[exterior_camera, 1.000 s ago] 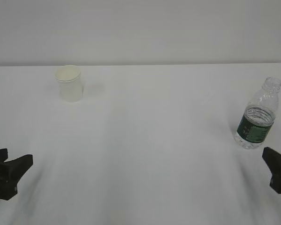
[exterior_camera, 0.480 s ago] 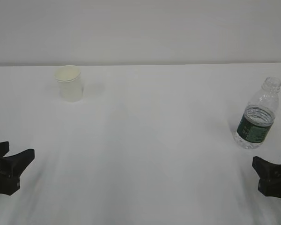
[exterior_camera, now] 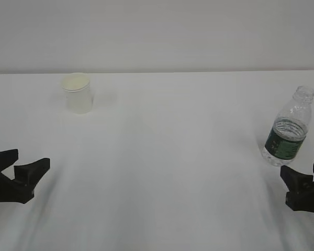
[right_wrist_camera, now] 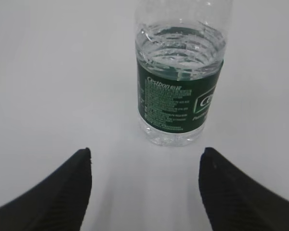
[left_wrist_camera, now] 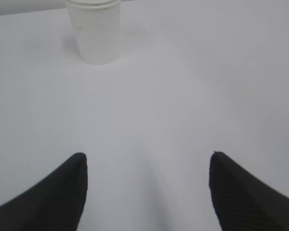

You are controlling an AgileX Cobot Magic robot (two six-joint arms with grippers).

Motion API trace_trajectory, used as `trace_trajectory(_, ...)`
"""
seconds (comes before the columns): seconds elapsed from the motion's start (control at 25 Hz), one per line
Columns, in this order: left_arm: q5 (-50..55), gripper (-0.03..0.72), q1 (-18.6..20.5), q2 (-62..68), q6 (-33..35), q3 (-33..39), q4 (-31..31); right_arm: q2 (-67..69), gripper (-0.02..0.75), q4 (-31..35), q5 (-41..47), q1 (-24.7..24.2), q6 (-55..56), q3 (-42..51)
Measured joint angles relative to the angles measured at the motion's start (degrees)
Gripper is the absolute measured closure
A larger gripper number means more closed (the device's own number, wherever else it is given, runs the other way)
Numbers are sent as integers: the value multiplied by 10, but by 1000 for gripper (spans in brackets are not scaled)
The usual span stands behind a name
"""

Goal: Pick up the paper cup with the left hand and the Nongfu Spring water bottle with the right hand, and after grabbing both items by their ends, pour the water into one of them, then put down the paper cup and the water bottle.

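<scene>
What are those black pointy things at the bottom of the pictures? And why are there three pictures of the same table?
Those black things are a robot's two hands, called grippers. Each has two fingers that pinch. One picture is taken from in front, looking across a white table. There you see the left gripper and the right gripper. The other two pictures come from small cameras on the robot's wrists, so you look out between the fingers. The left wrist camera looks at a white paper cup. The right wrist camera looks at a clear water bottle with a green label, no cap, and water inside. Both grippers are open and hold nothing. Cup and bottle stand upright on the table, far apart.
</scene>
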Motion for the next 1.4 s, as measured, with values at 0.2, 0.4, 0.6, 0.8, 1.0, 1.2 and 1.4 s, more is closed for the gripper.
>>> trace_trajectory(0.2,0,111,0,8,0,-11,0,0,197,2,0,0,-2,-4)
trace_trajectory(0.4,0,108,0,9,0,-22,0,0,190,7,0,0,-2,-26)
trace_trajectory(0.6,0,106,0,9,0,-29,0,1,186,16,0,0,-2,-44)
trace_trajectory(0.8,0,105,0,9,0,-29,-3,29,184,24,-1,0,-2,-55)
trace_trajectory(1.0,0,105,0,9,0,-36,-9,67,184,24,-1,0,5,-78)
trace_trajectory(1.2,0,105,0,9,1,-54,-11,84,184,24,-1,0,9,-97)
trace_trajectory(1.4,0,105,0,9,3,-80,-11,97,184,24,-1,0,10,-113)
